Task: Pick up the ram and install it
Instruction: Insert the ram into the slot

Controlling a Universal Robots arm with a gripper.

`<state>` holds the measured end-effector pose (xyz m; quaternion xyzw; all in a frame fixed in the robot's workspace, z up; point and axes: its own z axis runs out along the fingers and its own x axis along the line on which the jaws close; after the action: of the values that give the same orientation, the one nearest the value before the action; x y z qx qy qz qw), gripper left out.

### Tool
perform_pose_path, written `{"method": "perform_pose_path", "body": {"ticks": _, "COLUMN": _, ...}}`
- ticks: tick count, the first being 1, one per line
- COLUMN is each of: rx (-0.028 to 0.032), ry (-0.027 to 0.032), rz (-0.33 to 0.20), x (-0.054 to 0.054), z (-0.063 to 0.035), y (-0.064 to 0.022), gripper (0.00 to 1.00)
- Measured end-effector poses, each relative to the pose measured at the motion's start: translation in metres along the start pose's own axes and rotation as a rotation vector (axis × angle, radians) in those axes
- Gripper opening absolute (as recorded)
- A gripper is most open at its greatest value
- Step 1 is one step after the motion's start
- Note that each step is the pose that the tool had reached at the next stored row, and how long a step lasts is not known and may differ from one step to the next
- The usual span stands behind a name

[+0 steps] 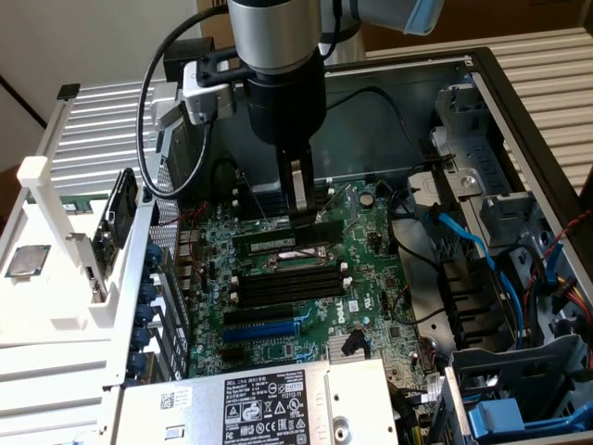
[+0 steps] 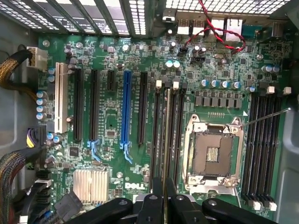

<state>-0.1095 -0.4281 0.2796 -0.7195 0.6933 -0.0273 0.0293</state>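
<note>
One tool (image 2: 163,185): fingers nearly together, pinching the ram (image 2: 167,133) by its upper edge.
Ram place: upright in the air above the black slots (image 2: 179,135), beside the CPU socket (image 2: 212,151).
Surface: green motherboard (image 2: 112,119) inside an open computer case (image 1: 519,97).

carrier: open computer case (image 1: 398,79) | on its floor: green motherboard (image 1: 366,269) | beside it: silver labelled box (image 1: 269,403)
</note>
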Motion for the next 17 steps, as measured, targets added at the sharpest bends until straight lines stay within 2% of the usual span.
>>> {"method": "perform_pose_path", "body": {"ticks": 2, "rx": 0.0057, "ry": 0.0007, "rz": 0.000, "x": 0.000, "z": 0.0023, "y": 0.0002, "gripper": 0.13}}
{"method": "perform_pose_path", "body": {"ticks": 4, "rx": 0.0090, "ry": 0.0049, "rz": 0.000, "x": 0.000, "z": 0.0037, "y": 0.0003, "gripper": 0.13}}
{"method": "perform_pose_path", "body": {"ticks": 5, "rx": 0.0178, "ry": 0.0145, "rz": -0.001, "x": -0.001, "z": 0.0052, "y": 0.0014, "gripper": 0.13}}
{"method": "perform_pose_path", "body": {"ticks": 6, "rx": 0.0205, "ry": 0.0176, "rz": -0.001, "x": -0.003, "z": 0.0055, "y": 0.0021, "gripper": 0.13}}
{"method": "perform_pose_path", "body": {"ticks": 8, "rx": 0.0310, "ry": 0.0264, "rz": -0.002, "x": -0.007, "z": 0.0064, "y": 0.0054, "gripper": 0.13}}
{"method": "perform_pose_path", "body": {"ticks": 9, "rx": 0.0336, "ry": 0.0272, "rz": -0.002, "x": -0.007, "z": 0.0066, "y": 0.0056, "gripper": 0.13}}
{"method": "perform_pose_path", "body": {"ticks": 12, "rx": 0.0350, "ry": 0.0276, "rz": -0.002, "x": -0.007, "z": 0.0127, "y": 0.0061, "gripper": 0.13}}
{"method": "perform_pose_path", "body": {"ticks": 15, "rx": 0.0343, "ry": 0.0312, "rz": -0.003, "x": -0.007, "z": 0.0173, "y": 0.0064, "gripper": 0.13}}
{"method": "perform_pose_path", "body": {"ticks": 16, "rx": 0.0290, "ry": 0.0379, "rz": -0.003, "x": -0.007, "z": 0.0181, "y": 0.0065, "gripper": 0.13}}
{"method": "perform_pose_path", "body": {"ticks": 17, "rx": 0.0195, "ry": 0.0451, "rz": -0.004, "x": -0.007, "z": 0.0188, "y": 0.0059, "gripper": 0.13}}
